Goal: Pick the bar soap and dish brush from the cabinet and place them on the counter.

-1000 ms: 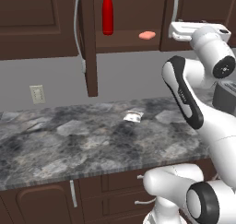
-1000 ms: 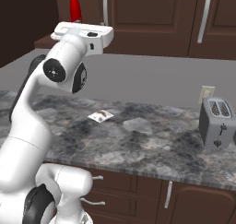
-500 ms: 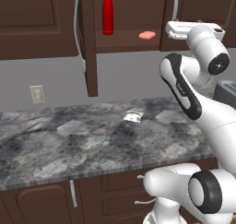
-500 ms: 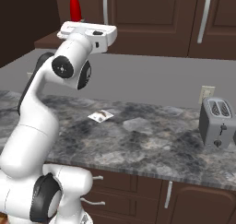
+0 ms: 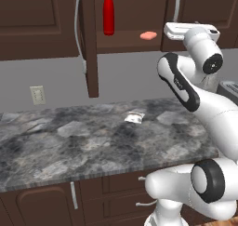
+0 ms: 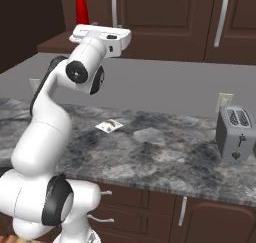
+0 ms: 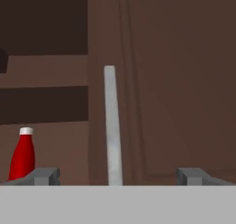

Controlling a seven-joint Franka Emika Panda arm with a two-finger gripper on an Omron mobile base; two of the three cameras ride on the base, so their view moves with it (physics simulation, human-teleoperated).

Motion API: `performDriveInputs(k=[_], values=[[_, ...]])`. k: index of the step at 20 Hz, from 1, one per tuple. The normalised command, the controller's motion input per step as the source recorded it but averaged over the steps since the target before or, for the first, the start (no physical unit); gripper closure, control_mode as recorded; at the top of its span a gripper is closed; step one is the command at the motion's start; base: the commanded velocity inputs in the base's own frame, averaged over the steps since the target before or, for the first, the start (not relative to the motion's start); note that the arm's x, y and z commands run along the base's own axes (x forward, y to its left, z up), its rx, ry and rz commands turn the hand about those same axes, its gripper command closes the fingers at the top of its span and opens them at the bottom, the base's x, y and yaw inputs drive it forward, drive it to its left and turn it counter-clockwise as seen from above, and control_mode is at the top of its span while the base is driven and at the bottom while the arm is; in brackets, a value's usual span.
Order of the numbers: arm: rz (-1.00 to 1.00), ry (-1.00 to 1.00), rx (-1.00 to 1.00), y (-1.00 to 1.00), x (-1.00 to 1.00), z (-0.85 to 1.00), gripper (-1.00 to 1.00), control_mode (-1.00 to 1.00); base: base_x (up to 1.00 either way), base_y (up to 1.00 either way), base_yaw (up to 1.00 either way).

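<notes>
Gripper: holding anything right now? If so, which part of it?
Nothing held. In the hand view the gripper is open, jaws spread wide with only a cabinet door handle beyond them. The bar soap lies on the cabinet shelf, untouched.

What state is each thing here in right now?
cabinet: door open.
bar soap: lying flat on cabinet shelf.
red bottle: upright on shelf.
pincer: open, empty.
packet: lying on counter.
toaster: upright on counter.
</notes>
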Motion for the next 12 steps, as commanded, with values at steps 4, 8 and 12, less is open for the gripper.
performDriveInputs(k=[4,8,12], values=[[0.0,-0.02,0.0,0.0,0.28,-0.04,-1.0,-1.0,0.0,0.0,0.0],[0.0,0.0,0.0,0.0,0.27,-0.01,-1.0,-1.0,0.0,0.0,0.0],[0.0,0.0,0.0,0.0,0.28,-0.01,-1.0,-1.0,0.0,0.0,0.0]])
